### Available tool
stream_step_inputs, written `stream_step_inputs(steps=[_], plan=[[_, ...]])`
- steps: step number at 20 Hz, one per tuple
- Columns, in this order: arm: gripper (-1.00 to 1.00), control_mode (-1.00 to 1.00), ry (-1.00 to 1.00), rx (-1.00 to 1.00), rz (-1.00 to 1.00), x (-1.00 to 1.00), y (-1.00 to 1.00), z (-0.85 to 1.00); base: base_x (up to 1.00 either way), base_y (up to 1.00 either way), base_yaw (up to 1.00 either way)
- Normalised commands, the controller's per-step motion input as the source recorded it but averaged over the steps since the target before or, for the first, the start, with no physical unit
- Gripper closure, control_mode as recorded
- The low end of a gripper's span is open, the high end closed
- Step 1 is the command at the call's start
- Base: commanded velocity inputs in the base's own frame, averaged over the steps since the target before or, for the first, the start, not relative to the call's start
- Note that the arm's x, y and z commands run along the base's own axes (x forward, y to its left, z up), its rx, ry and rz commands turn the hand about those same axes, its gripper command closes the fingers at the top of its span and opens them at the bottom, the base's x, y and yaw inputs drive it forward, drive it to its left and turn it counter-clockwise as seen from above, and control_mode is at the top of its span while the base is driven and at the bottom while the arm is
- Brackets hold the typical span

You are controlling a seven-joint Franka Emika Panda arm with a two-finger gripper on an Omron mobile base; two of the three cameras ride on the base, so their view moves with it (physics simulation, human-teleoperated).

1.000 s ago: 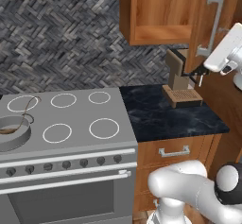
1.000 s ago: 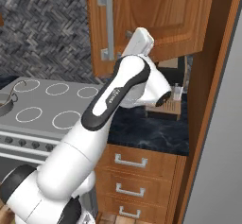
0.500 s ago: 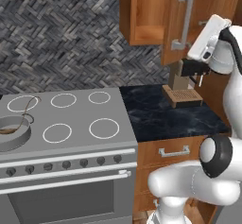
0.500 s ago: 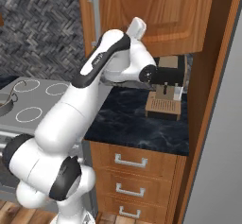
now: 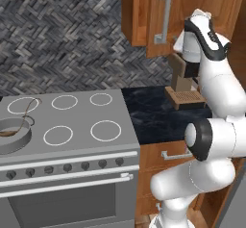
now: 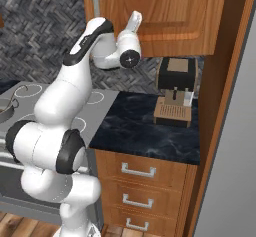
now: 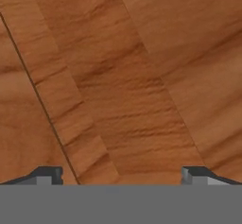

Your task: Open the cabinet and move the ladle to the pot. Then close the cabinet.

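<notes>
While the claw (image 7: 121, 173) is facing the cabinet (image 6: 165, 11) door wide open and empty, it's needing to be pushing it shut.

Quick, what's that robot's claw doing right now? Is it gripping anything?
Gripper: open, holding nothing, facing the wooden cabinet door up close.

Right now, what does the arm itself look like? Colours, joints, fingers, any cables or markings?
The arm is glossy white with rounded, tube-like links and dark grey to black bands at the joints. A round dark cap with a small white centre mark sits on one wrist joint. In the hand view, the gripper has two small dark finger tips with paler grey faces. No loose cables are visible.
</notes>
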Motion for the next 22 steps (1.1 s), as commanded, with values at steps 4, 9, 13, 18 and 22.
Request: stream_step_inputs(steps=[4, 9, 13, 18, 22], plan=[[-1.0, -1.0, 0.07, 0.0, -0.2, 0.77, 0.17, 0.0, 0.0, 0.0, 0.0], [-1.0, -1.0, 0.12, 0.0, -0.16, 0.77, 0.07, 0.0, 0.0, 0.0, 0.0], [-1.0, -1.0, 0.15, 0.0, -0.14, 0.72, 0.0, 0.03, 0.0, 0.0, 0.0], [-1.0, -1.0, 0.23, 0.0, -0.13, 0.68, 0.0, 0.3, 0.0, 0.0, 0.0], [-1.0, -1.0, 0.3, 0.0, -0.11, 0.72, 0.0, 0.44, 0.0, 0.0, 0.0]])
